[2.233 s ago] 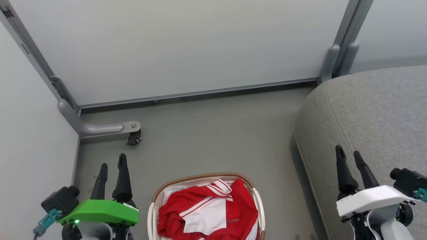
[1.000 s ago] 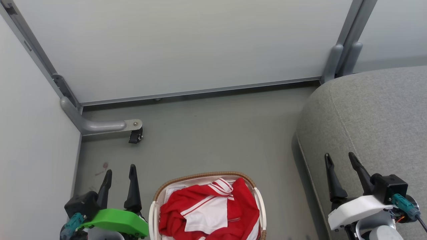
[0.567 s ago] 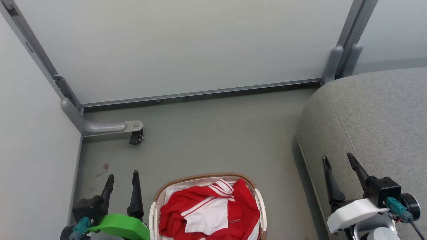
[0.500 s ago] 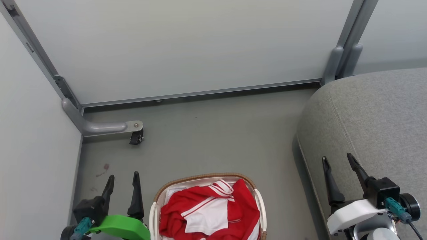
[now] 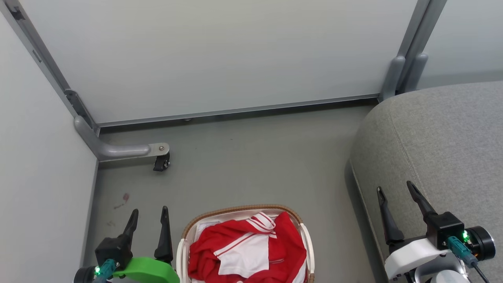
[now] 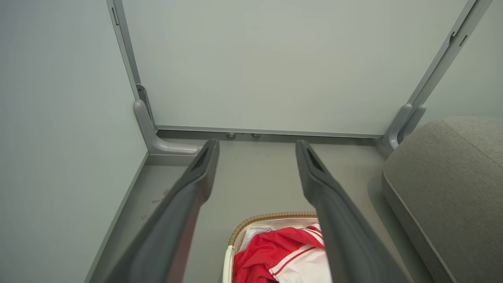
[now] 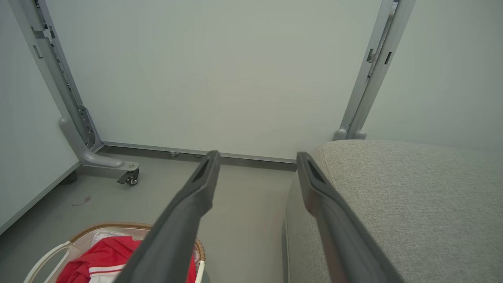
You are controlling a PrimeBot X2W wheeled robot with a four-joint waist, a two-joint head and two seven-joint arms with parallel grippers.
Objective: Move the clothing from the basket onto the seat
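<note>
Red clothing (image 5: pixel 245 251) with white stripes and a white panel lies bunched in the white basket (image 5: pixel 181 251), whose tan woven rim shows at the head view's bottom centre. The clothing (image 6: pixel 283 253) and basket (image 6: pixel 230 251) also appear low in the left wrist view, and the clothing (image 7: pixel 94 263) and basket (image 7: pixel 51 255) low left in the right wrist view. My left gripper (image 5: pixel 150 214) stands open just left of the basket, empty. My right gripper (image 5: pixel 394 188) is open and empty over the left edge of the grey seat (image 5: pixel 444 145).
Pale partition panels (image 5: pixel 220 55) close off the back and left. A grey metal foot with a small black castor (image 5: pixel 160 163) sticks out onto the grey floor (image 5: pixel 255 161) at the left. The seat (image 7: pixel 393 204) takes up the right side.
Both grippers have drawn back toward the bottom of the head view, and their wrists have rolled. The clothing and basket stay put.
</note>
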